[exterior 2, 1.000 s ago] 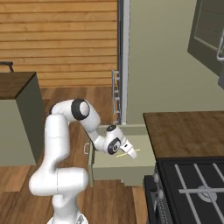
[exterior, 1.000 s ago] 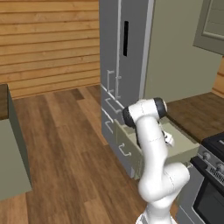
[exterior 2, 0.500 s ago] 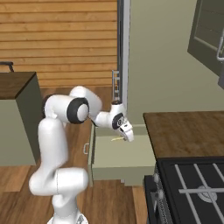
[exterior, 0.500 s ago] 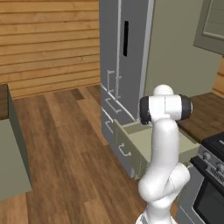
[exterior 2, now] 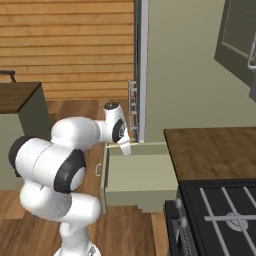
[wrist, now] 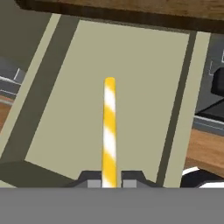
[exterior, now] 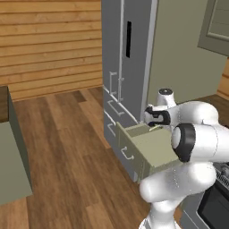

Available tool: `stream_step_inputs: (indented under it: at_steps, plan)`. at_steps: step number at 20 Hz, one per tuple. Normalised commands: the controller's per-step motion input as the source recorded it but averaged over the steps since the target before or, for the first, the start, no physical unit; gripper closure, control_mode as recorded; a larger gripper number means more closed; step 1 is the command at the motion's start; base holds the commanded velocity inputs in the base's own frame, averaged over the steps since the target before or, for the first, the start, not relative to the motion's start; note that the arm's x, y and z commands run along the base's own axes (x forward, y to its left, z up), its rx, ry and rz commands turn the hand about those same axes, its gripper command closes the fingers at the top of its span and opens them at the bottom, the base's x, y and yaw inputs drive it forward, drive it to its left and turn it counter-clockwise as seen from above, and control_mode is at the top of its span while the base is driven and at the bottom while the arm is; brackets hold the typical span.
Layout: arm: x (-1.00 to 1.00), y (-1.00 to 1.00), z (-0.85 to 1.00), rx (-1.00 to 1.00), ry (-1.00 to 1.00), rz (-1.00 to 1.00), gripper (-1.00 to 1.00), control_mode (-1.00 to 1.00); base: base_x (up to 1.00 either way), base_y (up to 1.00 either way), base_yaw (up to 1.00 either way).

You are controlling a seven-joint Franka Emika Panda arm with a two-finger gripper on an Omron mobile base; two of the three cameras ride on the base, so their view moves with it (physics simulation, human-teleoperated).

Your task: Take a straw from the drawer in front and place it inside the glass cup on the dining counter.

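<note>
The straw [wrist: 109, 127], striped yellow and white, sticks out straight from my gripper [wrist: 109, 180], which is shut on its lower end. Below it lies the open drawer [wrist: 144, 87] with pale beige walls and a bare floor. In the right base view my gripper [exterior 2: 125, 148] hangs over the back left corner of the drawer [exterior 2: 142, 172], a sliver of the straw [exterior 2: 116, 145] at its tip. From the left base view the gripper [exterior: 154, 126] is above the drawer [exterior: 154, 150]. The dining counter [exterior 2: 17, 95] stands off to the left. The glass cup is out of view.
Grey fridge panels [exterior: 127, 53] with long handles rise behind the drawer. A short wood top [exterior 2: 212, 145] with a black stove [exterior 2: 220, 210] borders the drawer on the right. Open wood floor [exterior: 67, 147] stretches between me and the dining counter [exterior: 9, 170].
The hand has come up out of the drawer with the straw and shifted toward its back left corner. The arm's elbow swung round as it rose.
</note>
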Motion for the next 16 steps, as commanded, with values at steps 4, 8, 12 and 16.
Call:
stream_step_inputs:
  at_steps: [4, 8, 12, 16]
  plan:
    - [-1.00, 0.46, 0.84, 0.02, -0.23, -0.18, 1.00, -1.00, 0.00, 0.00, 0.00]
    - [-0.96, 0.19, 1.00, 0.00, -0.01, -0.07, 1.00, -1.00, 0.00, 0.00, 0.00]
    - [-0.63, 0.42, 1.00, -0.01, 0.10, -0.12, 1.00, -1.00, 0.00, 0.00, 0.00]
    - [-0.61, 0.59, 0.97, -0.06, 0.28, -0.09, 1.00, -1.00, 0.00, 0.00, 0.00]
